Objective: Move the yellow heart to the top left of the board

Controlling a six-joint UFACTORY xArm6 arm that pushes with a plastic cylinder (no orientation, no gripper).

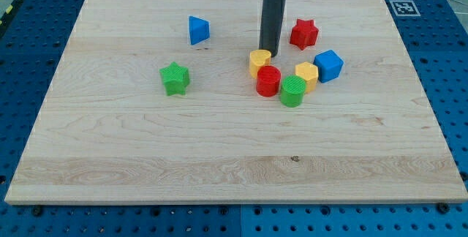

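Observation:
The yellow heart lies a little right of the board's middle, in the upper half. My tip stands just above and to the right of it, touching or almost touching its upper right edge. A red cylinder sits right below the heart, touching it.
A green cylinder, a yellow hexagon and a blue cube cluster to the right of the heart. A red star lies right of my tip. A blue triangle and a green star lie to the left. The wooden board fills most of the view.

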